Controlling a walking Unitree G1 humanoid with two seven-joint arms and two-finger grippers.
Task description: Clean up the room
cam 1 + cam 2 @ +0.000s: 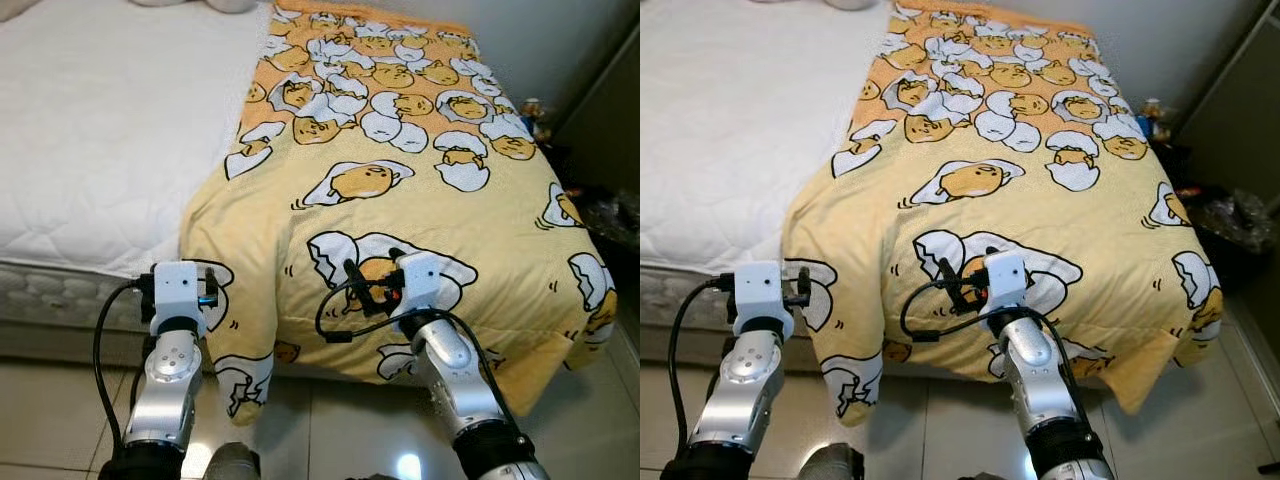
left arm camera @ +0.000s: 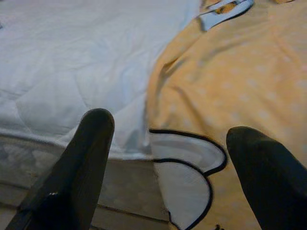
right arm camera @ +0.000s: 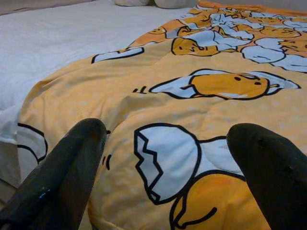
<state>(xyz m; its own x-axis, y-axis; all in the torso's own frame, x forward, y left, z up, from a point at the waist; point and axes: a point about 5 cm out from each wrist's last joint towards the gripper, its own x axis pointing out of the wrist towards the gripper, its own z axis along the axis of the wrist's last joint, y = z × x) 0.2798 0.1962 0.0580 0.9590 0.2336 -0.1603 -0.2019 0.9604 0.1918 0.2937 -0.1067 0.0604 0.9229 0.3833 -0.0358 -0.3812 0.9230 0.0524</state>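
Observation:
A yellow blanket point(image 1: 400, 170) printed with egg cartoons covers the right half of the bed and hangs over its foot end. The white mattress point(image 1: 100, 130) lies bare on the left. My left gripper point(image 2: 168, 158) is open, held low in front of the blanket's lower left corner point(image 2: 187, 177), not touching it. My right gripper point(image 3: 165, 167) is open too, just short of the blanket's draped foot edge point(image 3: 201, 143), with nothing between its fingers point(image 3: 62, 177). Both silver arms point(image 1: 170, 380) reach up from the tiled floor side.
Tiled floor point(image 1: 330, 420) runs along the foot of the bed. A dark cabinet point(image 1: 1240, 110) and a cluttered dark corner with small items point(image 1: 1230, 215) stand at the right. Pillows point(image 3: 163, 3) lie at the head of the bed.

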